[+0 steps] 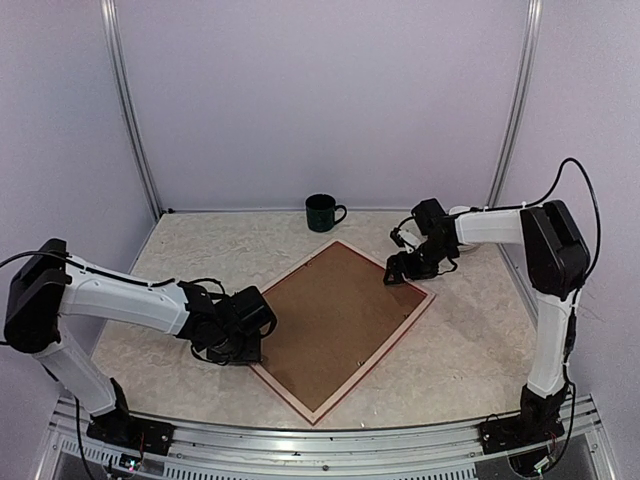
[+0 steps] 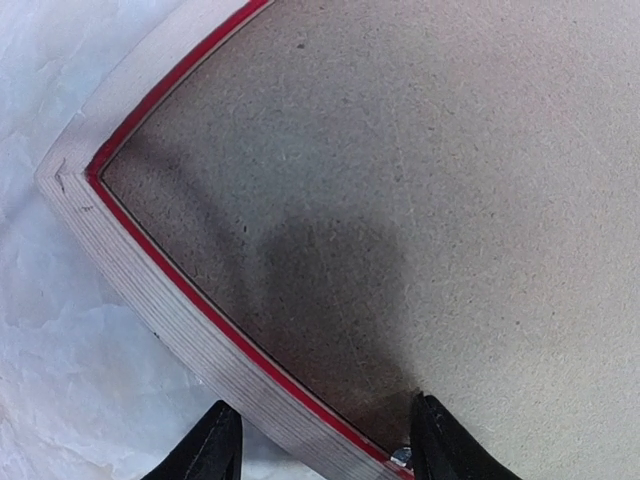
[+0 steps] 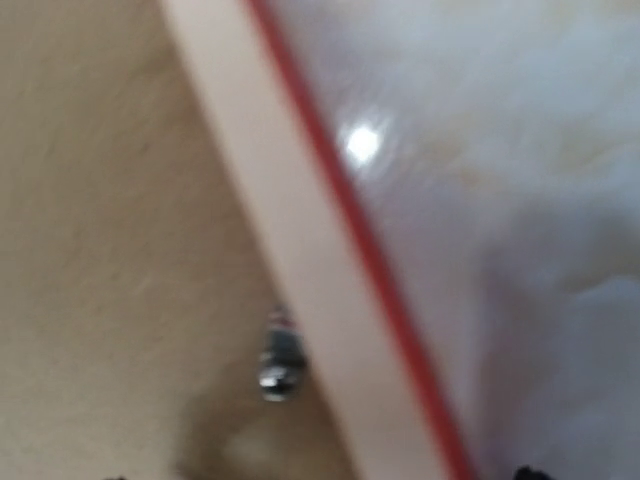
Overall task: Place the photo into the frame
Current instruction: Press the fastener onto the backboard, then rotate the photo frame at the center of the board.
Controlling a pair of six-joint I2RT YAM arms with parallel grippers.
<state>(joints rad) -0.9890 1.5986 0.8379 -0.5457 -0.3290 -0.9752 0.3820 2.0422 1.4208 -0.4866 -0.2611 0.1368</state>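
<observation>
The frame (image 1: 372, 358) lies on the table (image 1: 470, 340) with the backing board (image 1: 335, 320) in it, the mug (image 1: 322, 212) behind it.

Arms: the left arm (image 1: 120, 295) and the right arm (image 1: 548, 340) are each made of smooth white tube links.
Joints: large black blocky housings at shoulder and elbow.
Bases: black mounts, the left base (image 1: 118, 428) and the right base (image 1: 520, 432).
Cables: thin black leads; one arcs high over the right elbow, and others loop by the left shoulder and wrist.
Grippers: the left gripper (image 1: 245, 355) and the right gripper (image 1: 395, 275) are both black and boxy.
Fingers: in the left wrist view, black fingertips (image 2: 215, 445) that taper to a point; in the right wrist view, only dark blurred slivers.
</observation>
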